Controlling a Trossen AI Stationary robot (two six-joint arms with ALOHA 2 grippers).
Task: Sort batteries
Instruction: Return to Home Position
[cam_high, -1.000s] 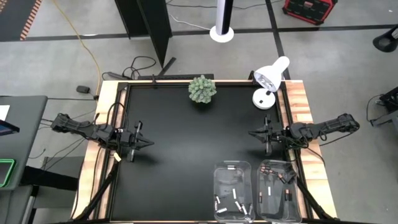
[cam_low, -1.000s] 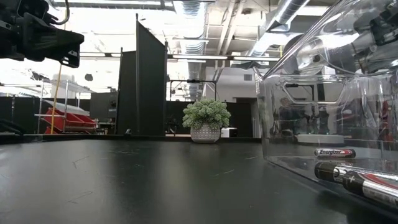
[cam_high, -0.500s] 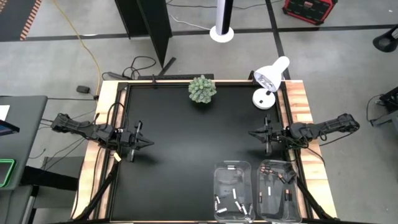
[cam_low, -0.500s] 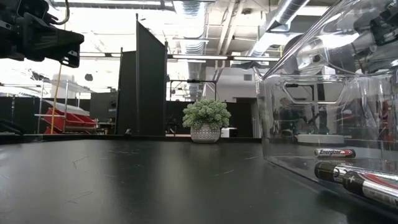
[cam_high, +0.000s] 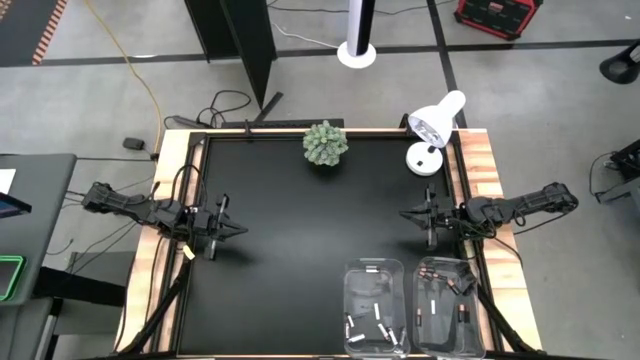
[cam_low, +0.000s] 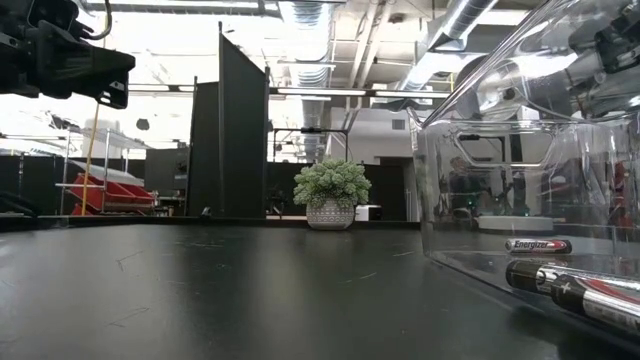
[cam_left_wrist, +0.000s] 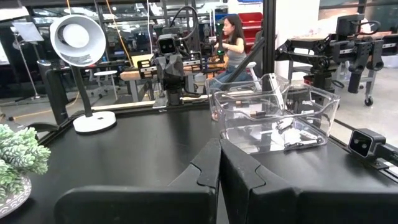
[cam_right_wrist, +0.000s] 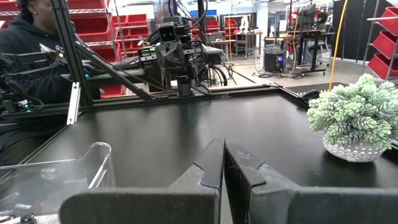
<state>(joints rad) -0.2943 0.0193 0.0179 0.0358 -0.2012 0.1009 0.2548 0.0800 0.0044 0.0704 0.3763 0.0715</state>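
Note:
Two clear plastic bins stand side by side at the table's near edge. The left bin (cam_high: 374, 308) holds several white batteries (cam_high: 375, 322). The right bin (cam_high: 447, 305) holds dark batteries with copper-red ends (cam_high: 437, 274); the low view shows some lying on a bin floor (cam_low: 560, 285). My left gripper (cam_high: 243, 230) hovers shut over the table's left side, and in its wrist view (cam_left_wrist: 220, 163) the fingers meet. My right gripper (cam_high: 404, 212) hovers shut near the right edge, its fingers together in its wrist view (cam_right_wrist: 224, 163). Neither touches anything.
A small potted plant (cam_high: 326, 144) stands at the far edge's middle and a white desk lamp (cam_high: 433, 130) at the far right corner. Bare black mat (cam_high: 310, 220) lies between the arms. People sit in the room beyond the table.

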